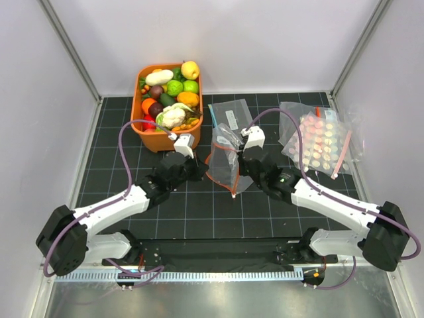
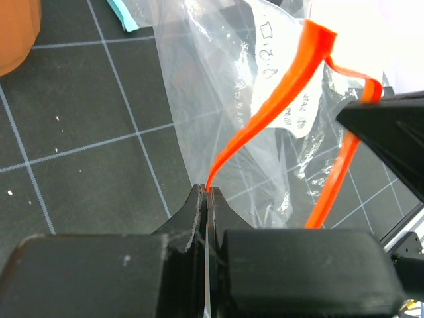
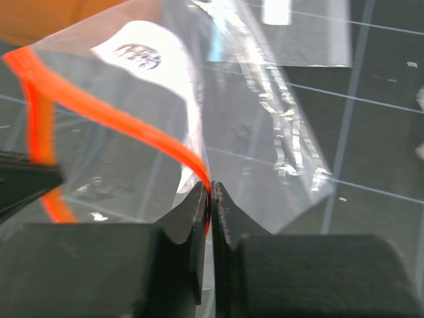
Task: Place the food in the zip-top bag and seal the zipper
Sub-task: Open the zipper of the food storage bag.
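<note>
The zip-top bag (image 1: 224, 165) hangs crinkled between my two grippers at the table's centre. The bag's mouth is parted. Its orange-red zipper (image 2: 278, 99) runs in two separate strips. My left gripper (image 2: 207, 191) is shut on the middle of one zipper strip. Across the mouth, my right gripper (image 3: 211, 188) is shut on the zipper (image 3: 112, 109) too. In the top view the left gripper (image 1: 203, 165) is at the bag's left edge and the right gripper (image 1: 241, 165) at its right. The food (image 1: 173, 93), toy fruits and vegetables, lies piled in the orange bin (image 1: 159, 141) at the back left.
A flat clear bag with a blue edge (image 1: 232, 114) lies just behind the held bag. A larger clear bag of pink discs (image 1: 321, 140) lies at the right. Grey walls close the black gridded table (image 1: 199, 212) on three sides.
</note>
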